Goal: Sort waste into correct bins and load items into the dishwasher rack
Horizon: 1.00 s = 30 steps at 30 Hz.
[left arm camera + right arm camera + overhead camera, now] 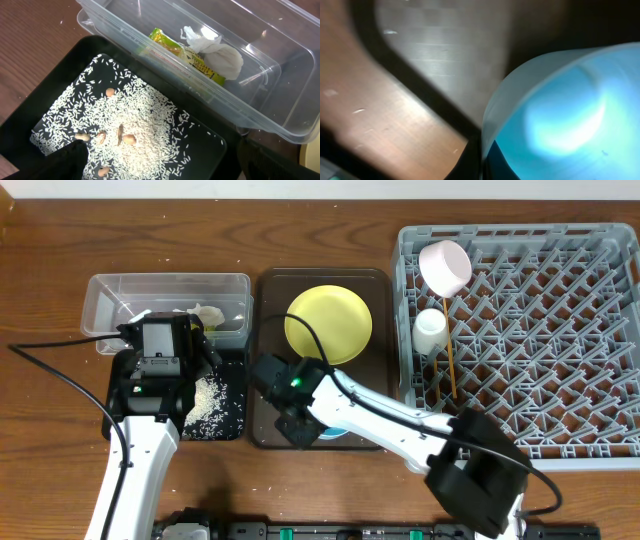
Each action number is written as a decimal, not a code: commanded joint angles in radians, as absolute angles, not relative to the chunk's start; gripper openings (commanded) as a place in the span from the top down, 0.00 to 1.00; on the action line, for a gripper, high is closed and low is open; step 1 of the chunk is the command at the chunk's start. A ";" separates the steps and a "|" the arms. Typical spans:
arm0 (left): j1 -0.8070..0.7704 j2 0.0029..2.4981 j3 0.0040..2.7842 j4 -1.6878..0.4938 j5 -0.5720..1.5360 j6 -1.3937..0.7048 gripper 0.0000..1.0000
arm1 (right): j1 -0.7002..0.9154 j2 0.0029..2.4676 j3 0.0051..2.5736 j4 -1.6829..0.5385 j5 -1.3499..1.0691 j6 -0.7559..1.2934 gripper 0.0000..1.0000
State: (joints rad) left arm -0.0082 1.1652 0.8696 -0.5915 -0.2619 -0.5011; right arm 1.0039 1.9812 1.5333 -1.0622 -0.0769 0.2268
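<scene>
A wooden table [300,220] fills the overhead view. A dark brown serving tray [270,310] lies at its centre. A few tan, nut-like bits [129,139] sit low in the left wrist view.

Two robot arms, white tubular links joined by black housings. The left arm [140,460], left of the brown tray [270,330], trails a thin black cable [60,375]; the right arm [385,425], over the tray, shows a green light [295,383].

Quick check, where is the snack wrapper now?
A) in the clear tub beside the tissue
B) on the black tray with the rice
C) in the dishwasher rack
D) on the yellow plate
A: the left wrist view shows the snack wrapper lying in the clear tub, touching the tissue.
</scene>
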 commanded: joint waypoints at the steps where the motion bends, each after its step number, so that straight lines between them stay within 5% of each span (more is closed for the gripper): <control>1: -0.005 1.169 0.885 -0.591 -0.274 -0.510 0.02 | 0.946 1.851 1.602 -1.093 -0.168 0.231 0.99; 21: -0.005 1.169 0.885 -0.591 -0.274 -0.510 0.02 | 0.374 1.267 1.488 -1.098 -0.616 0.268 0.99; 30: -0.005 1.169 0.885 -0.591 -0.274 -0.510 0.02 | 0.146 1.244 1.213 -0.925 -1.138 0.115 0.99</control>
